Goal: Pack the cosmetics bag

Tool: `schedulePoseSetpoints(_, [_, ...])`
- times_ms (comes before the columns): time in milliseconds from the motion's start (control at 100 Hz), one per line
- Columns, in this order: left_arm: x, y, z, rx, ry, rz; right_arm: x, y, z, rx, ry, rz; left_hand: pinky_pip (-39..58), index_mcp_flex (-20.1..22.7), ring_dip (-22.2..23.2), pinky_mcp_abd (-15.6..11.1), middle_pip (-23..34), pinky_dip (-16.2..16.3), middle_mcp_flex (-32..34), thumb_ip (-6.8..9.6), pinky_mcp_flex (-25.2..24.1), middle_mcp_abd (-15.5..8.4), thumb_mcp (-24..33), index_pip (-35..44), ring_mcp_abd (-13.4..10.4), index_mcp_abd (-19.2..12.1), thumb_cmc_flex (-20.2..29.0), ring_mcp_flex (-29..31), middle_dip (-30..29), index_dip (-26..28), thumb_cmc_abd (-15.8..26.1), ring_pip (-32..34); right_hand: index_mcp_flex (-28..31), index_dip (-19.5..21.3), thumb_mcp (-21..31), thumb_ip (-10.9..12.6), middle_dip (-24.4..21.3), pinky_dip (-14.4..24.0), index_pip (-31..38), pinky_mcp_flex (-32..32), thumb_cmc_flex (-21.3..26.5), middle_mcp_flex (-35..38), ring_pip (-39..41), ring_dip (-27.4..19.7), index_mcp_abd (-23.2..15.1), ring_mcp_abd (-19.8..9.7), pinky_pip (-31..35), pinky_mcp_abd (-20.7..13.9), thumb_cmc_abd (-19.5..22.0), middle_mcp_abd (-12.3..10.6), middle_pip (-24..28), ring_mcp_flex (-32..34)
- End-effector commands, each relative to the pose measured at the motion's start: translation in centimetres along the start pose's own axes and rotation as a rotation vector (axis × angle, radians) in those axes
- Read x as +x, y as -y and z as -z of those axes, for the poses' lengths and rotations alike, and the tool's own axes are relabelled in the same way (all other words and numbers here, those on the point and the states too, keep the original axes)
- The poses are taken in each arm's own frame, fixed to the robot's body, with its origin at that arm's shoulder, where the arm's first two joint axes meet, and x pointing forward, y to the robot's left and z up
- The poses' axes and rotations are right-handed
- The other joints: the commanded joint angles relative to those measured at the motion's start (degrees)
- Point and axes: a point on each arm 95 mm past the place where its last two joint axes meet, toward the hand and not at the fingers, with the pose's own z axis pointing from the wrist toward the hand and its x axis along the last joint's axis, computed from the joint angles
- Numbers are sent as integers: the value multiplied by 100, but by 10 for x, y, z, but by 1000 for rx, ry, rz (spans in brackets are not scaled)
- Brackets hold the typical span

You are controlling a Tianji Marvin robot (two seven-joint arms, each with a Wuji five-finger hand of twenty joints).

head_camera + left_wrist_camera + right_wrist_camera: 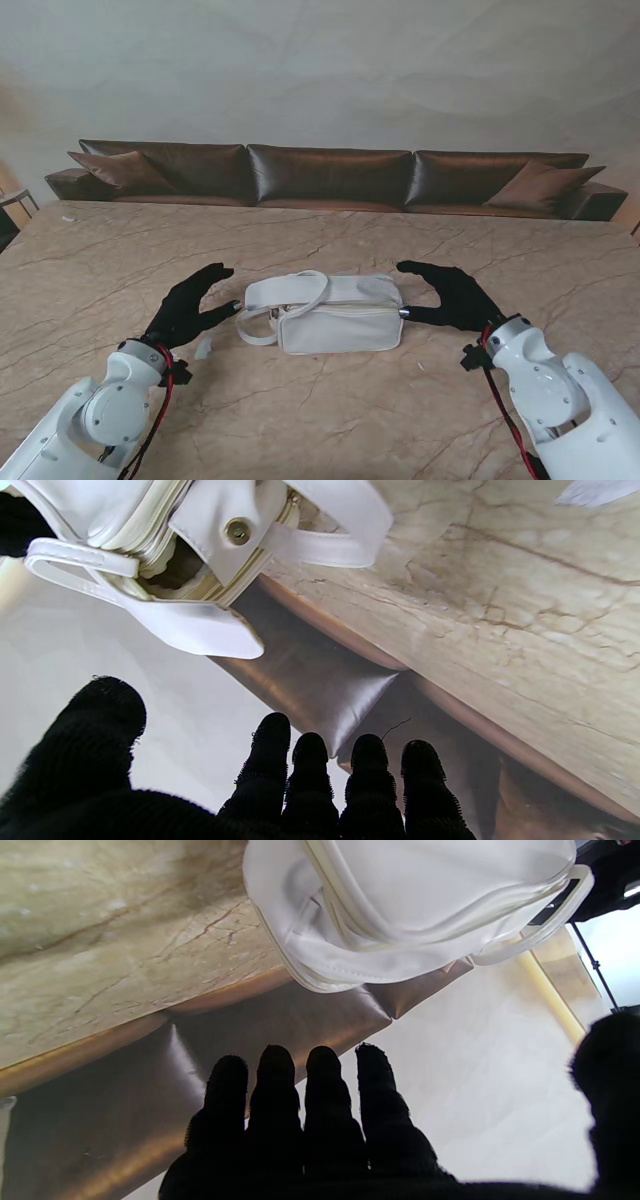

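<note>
Left hand open, black-gloved fingers spread, holding nothing. White cosmetics bag on marble counter, zipper gaping, strap looped.

high stand view, close wrist views, perhaps sharing bag

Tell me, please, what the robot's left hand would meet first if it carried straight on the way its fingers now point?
Probably the white leather cosmetics bag: the black-gloved left hand, open, points at its strap end, with only bare marble table between. Depth is unclear; it might pass just behind the bag.
</note>
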Motion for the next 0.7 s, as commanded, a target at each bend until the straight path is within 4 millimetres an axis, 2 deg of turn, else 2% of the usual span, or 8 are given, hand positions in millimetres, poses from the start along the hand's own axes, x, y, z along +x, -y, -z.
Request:
schedulePoseSetpoints(0, [9, 3, -5, 15, -28, 16, -8, 16, 10, 20, 21, -26, 97, 96, -111, -236, 50, -153, 105, -164, -9, -148, -83, -183, -238, -171, -207, 52, -53, -95, 261, 33, 1, -140, 58, 70, -83, -75, 49, -35, -335, 170, -7, -44, -122, -246, -41, -158, 47, -42, -150, -15])
schedulePoseSetpoints(380, [21, 5, -18, 27, -86, 66, -20, 36, 36, -65, 61, -77, 232, 167, -112, -221, 57, -158, 159, -132, -37, -148, -40, -150, -270, -160, -235, 96, -48, -74, 324, 60, -1, -148, 41, 62, -86, -175, 155, -80, -424, 206, 2, -51, -159, -245, -30, -143, 178, -63, -143, -14])
schedulePoseSetpoints(690, [23, -1, -18, 23, -88, 80, -16, 30, 38, -90, 52, -73, 398, 194, -99, -136, 70, -113, 216, -121, -41, -140, -35, -96, -253, -177, -225, 159, -41, -41, 307, 66, 18, -159, 30, 56, -80, -219, 218, -79, -383, 261, 19, -46, -219, -236, -5, -127, 158, -69, -135, 26])
